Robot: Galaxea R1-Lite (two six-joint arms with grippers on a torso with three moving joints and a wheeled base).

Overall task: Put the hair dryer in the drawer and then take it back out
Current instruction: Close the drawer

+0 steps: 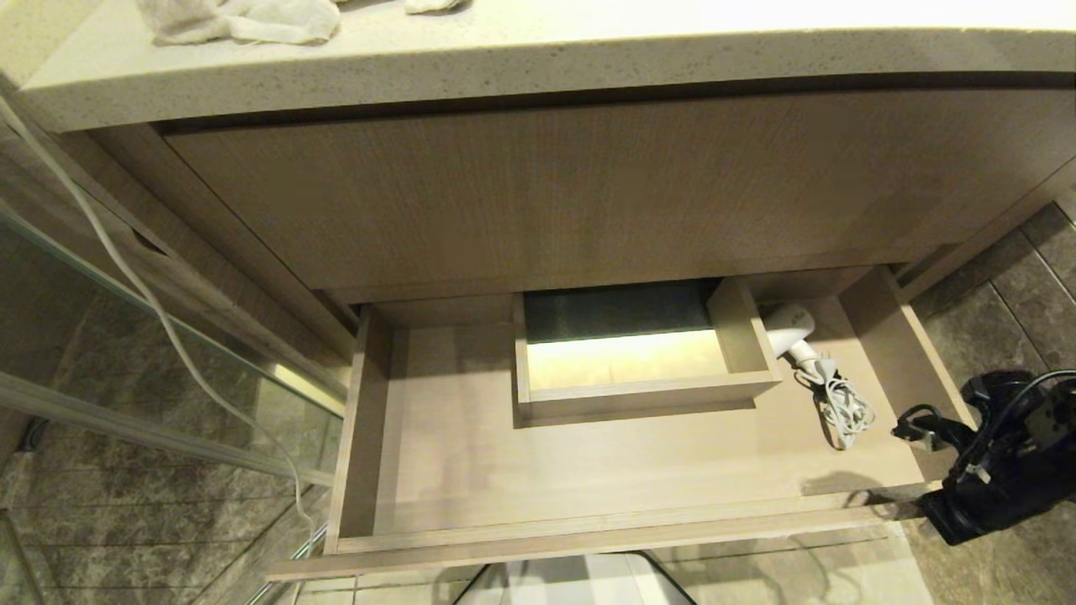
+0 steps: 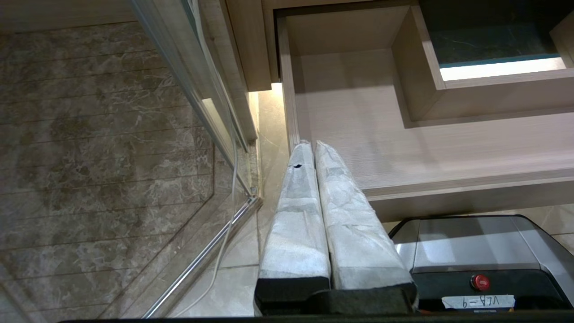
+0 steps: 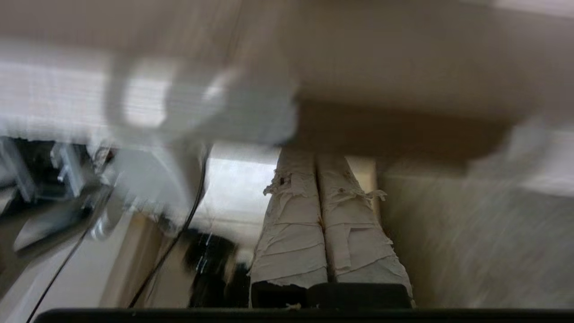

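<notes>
1. While the wide, shallow light-brown wood-grain drawer (image 1: 471, 470) stands pulled out under the speckled stone counter (image 1: 538, 59), the small white plastic hair dryer (image 1: 792, 329) lies on its floor at the robot's right, just beside the boxed rectangular cut-out (image 1: 643, 357) and touching or nearly touching its side wall
2. Its pale bundled cord (image 1: 841, 407) trails from the handle toward the drawer's front edge, loosely coiled
3. Right gripper (image 3: 316, 168): padded fingers pressed together, clenched on nothing; in the head view the black arm (image 1: 992, 462) sits outside the drawer's right front corner, apart from the dryer
4. Left gripper (image 2: 311, 146): fingers closed together, empty, parked by the drawer's left front corner
5. Judgement: first half of the task looks done; closing the drawer remains
6. Handling, judged: light, rigid, smooth shell, likely slippery on the rounded barrel; the narrower handle near the cord root looks the surer hold
7. Cord is limp and may snag on the cut-out wall or drag behind; keep clear when pushing the drawer shut
8. Crumpled white cloths (image 1: 244, 21) lie on the counter, uninvolved
</notes>
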